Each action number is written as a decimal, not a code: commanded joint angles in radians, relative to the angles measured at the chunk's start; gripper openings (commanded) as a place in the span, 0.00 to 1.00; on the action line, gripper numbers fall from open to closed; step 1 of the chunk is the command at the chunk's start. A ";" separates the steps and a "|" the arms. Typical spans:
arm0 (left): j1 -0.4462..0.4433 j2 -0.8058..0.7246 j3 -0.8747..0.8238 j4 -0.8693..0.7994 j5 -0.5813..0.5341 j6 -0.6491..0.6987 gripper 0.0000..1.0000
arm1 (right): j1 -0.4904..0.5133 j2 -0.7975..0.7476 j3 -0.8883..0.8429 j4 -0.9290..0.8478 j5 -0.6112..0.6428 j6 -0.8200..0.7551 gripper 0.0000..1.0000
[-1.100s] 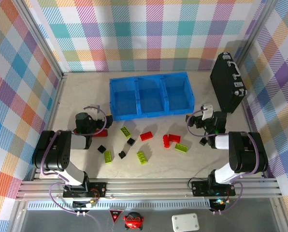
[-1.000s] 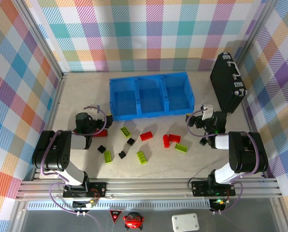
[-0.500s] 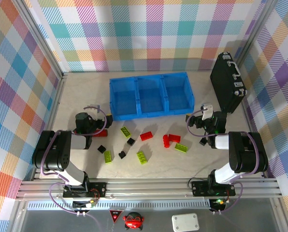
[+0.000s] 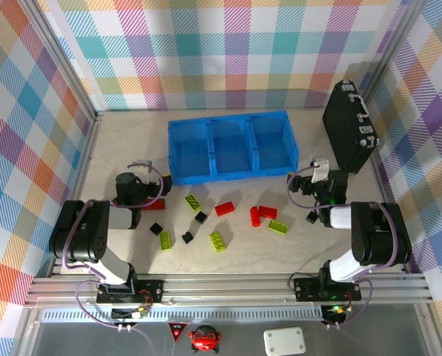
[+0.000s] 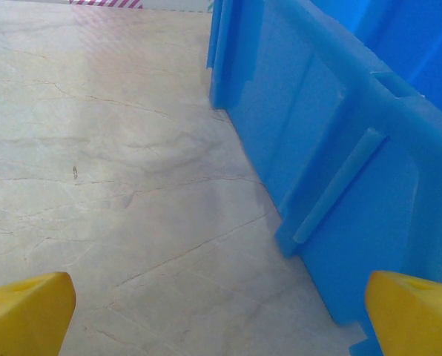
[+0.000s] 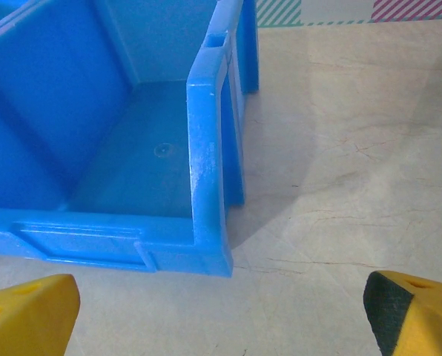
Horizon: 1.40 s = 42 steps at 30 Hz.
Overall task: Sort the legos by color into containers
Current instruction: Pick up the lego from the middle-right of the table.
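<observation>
Right arm (image 4: 332, 194) barely moved; 3 joined blue bins (image 4: 228, 175).

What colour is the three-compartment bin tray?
Blue. The bin tray shows best in the top external view.
</observation>
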 commanded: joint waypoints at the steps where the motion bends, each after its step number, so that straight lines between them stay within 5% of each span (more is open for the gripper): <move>1: 0.010 0.004 -0.003 0.026 -0.006 -0.007 1.00 | -0.001 0.006 0.018 0.009 0.008 0.013 0.99; 12: -0.011 -0.079 0.020 -0.085 -0.064 0.000 1.00 | -0.002 -0.069 0.077 -0.164 0.024 0.023 0.99; 24: -0.111 -0.246 0.217 -0.618 -0.223 -0.041 1.00 | 0.001 -0.206 0.232 -0.637 0.017 0.084 0.97; 33: -0.131 -0.298 0.418 -1.003 -0.169 -0.144 1.00 | 0.006 -0.311 0.345 -1.029 -0.056 0.216 0.88; 42: -0.132 -0.205 0.667 -1.429 -0.057 -0.203 0.99 | 0.019 -0.320 0.481 -1.411 0.031 0.355 0.74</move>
